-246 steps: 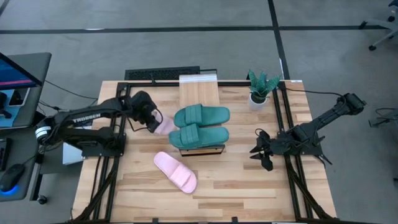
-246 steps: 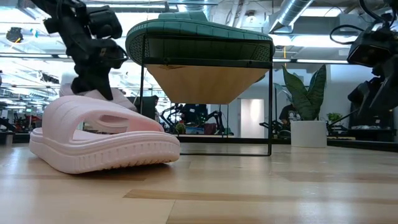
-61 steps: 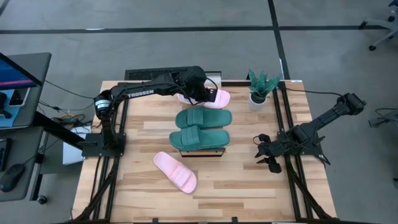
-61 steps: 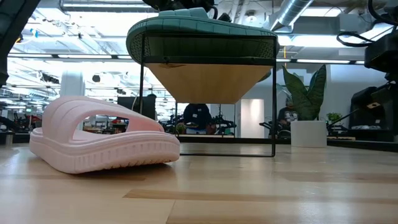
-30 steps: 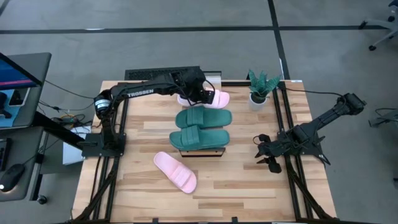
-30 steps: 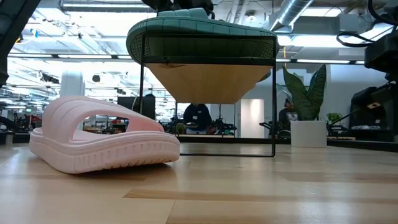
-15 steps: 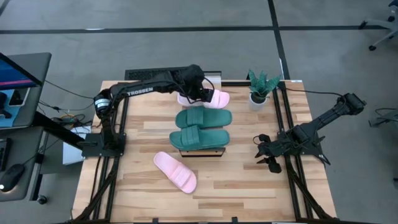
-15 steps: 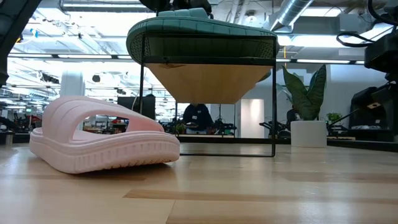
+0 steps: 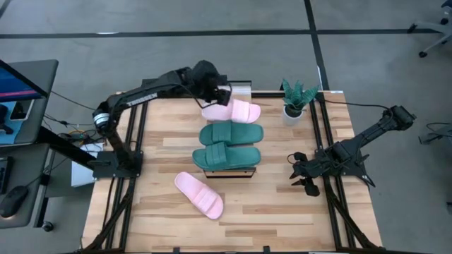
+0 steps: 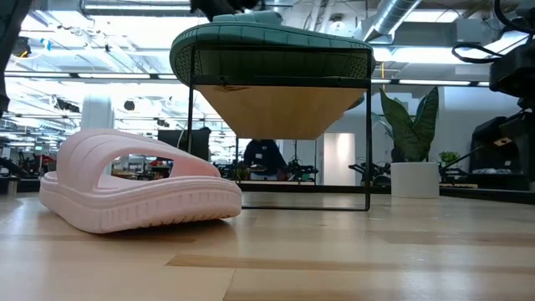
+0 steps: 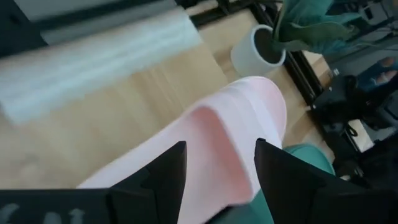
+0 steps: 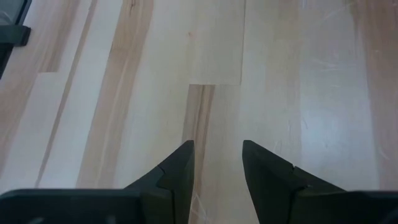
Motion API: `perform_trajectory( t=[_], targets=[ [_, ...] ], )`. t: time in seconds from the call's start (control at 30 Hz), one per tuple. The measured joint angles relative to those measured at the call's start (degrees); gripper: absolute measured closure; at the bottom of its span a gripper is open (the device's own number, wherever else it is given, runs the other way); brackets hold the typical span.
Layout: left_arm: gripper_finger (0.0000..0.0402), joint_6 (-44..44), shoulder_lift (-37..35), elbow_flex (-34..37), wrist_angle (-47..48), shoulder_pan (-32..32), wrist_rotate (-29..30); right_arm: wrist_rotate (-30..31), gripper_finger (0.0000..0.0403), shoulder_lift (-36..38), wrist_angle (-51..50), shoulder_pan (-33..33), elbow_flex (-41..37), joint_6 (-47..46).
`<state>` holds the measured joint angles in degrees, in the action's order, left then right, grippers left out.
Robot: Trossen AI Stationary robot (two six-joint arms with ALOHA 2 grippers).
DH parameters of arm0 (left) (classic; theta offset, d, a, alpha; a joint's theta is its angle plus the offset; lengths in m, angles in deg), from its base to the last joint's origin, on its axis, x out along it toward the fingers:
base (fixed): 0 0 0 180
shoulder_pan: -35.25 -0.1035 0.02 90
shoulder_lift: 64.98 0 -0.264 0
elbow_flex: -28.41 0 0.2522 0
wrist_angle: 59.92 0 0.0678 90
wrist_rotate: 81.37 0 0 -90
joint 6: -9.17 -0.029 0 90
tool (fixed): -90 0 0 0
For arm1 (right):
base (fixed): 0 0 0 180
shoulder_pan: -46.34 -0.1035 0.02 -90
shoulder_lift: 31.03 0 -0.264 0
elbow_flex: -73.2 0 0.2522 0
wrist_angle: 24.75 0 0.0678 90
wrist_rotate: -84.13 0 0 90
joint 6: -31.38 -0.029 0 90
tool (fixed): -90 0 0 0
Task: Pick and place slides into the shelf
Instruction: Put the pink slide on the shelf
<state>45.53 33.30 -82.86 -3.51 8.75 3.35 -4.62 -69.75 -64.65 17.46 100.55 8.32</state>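
Left gripper [image 9: 223, 94] — jaws apart, holding nothing — hovers just beside a pink slide [image 9: 231, 111] lying on the shelf [image 9: 244, 87].

**Premises: open-plan robotics laboratory or test floor**

The setting is a robotics lab inside a large industrial-style hall. The low view shows exposed silver ventilation ducts [image 10: 401, 17] and rows of strip lights under an open ceiling, with further workstations and equipment stretching far back. A person [image 10: 261, 159] sits at a bench in the background. The high view shows a grey concrete floor [image 9: 212, 49] marked with dark lines, a wood-plank tabletop [image 9: 275, 204] in a black metal frame carrying two mounted robot arms, a monitor [image 9: 18, 81] and a mouse [image 9: 13, 200] on a side desk, and loose cabling. A potted plant [image 9: 295, 99] stands on the table.
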Motion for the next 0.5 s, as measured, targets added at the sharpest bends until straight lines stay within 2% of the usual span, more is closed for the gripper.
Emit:
perform_trajectory(
  t=[0.1, 0.27, 0.5],
  targets=[
    [0.0225, -3.06, -3.92, 0.0, 2.79, 0.02, 3.4, -0.02, 0.0274, 0.0, -0.01, 0.0, 0.0, -0.01],
    [0.0225, -6.38, -11.51, -0.04, 6.0, 1.21, 13.34, -0.01, 0.0274, 0.0, -0.04, 0.0, 0.0, -0.01],
    [0.0226, -9.16, -19.47, 0.21, 7.88, 6.6, 22.96, 0.01, 0.0274, 0.0, 0.11, 0.0, 0.0, 0.12]
  ],
)
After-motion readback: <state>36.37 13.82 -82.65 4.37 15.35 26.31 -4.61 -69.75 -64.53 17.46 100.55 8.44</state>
